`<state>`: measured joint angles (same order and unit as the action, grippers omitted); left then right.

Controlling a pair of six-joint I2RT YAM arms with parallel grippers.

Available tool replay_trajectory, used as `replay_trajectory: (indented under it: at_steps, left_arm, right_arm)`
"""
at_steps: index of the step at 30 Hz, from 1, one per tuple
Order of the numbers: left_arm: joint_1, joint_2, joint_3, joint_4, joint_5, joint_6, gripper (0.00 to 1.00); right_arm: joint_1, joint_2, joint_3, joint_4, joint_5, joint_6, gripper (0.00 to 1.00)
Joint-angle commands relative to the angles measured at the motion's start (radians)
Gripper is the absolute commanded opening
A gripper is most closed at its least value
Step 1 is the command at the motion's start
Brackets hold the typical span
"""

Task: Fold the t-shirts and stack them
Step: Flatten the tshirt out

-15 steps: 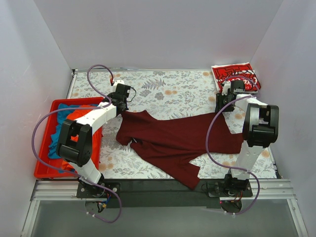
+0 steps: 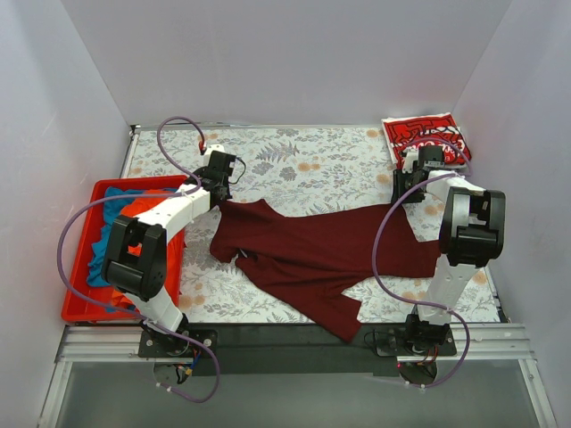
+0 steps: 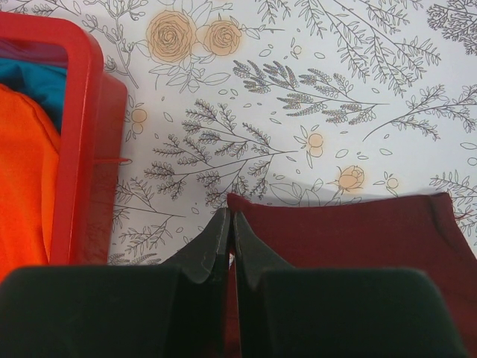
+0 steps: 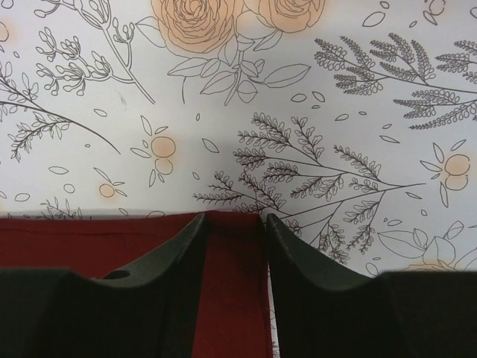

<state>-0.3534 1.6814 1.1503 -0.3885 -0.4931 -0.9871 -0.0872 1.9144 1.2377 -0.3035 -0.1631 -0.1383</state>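
The maroon shirt (image 2: 312,254) lies spread across the middle of the frame. The left gripper (image 3: 228,218) is pinched together on its left corner. The right gripper (image 4: 232,221) stands apart, straddling its right edge.

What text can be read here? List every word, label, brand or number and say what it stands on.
White print on the folded red t-shirt at the far right corner: too small to read.
The maroon t-shirt, red bin, flowered tablecloth: no text shows.
Nothing is legible in any view.
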Motion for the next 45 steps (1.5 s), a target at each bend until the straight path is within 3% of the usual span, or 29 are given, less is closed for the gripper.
replay_trajectory:
  at_steps: [1,4,6,7,10,21,24,33,38,45]
  left_arm:
    - [0.013,-0.029,0.022,0.004,-0.009,0.004,0.00]
    - [0.013,-0.026,0.023,0.004,-0.007,0.004,0.00]
    - [0.014,-0.028,0.023,0.005,-0.004,0.004,0.00]
    - [0.013,-0.025,0.023,0.004,-0.004,0.004,0.00]
    - [0.014,-0.026,0.023,0.004,-0.004,0.004,0.00]
    - [0.028,-0.028,0.042,0.043,0.031,-0.004,0.00]
    - [0.040,0.010,0.124,0.047,0.013,0.004,0.00]
    - [0.044,0.012,0.601,-0.062,-0.056,0.108,0.00]
    - [0.041,-0.145,0.730,-0.092,-0.027,0.134,0.00]
    - [0.036,-0.474,0.727,-0.090,0.066,0.136,0.00]
  right_arm:
    - [-0.008,0.041,-0.046,-0.072,-0.007,-0.009,0.39]
    - [-0.008,0.044,-0.061,-0.071,-0.009,-0.014,0.27]
    - [-0.008,0.041,-0.067,-0.069,-0.013,-0.012,0.25]
    - [-0.006,0.041,-0.072,-0.068,-0.019,-0.012,0.16]
    - [-0.008,0.041,-0.073,-0.068,-0.026,-0.011,0.01]
    - [-0.006,-0.101,0.014,-0.057,-0.076,0.078,0.01]
    - [-0.006,-0.172,0.078,-0.055,-0.050,0.106,0.01]
    - [-0.013,-0.400,0.328,-0.134,0.046,0.131,0.01]
    - [-0.019,-0.604,0.370,-0.161,0.048,0.112,0.01]
    - [-0.019,-0.949,0.286,-0.175,0.022,0.065,0.01]
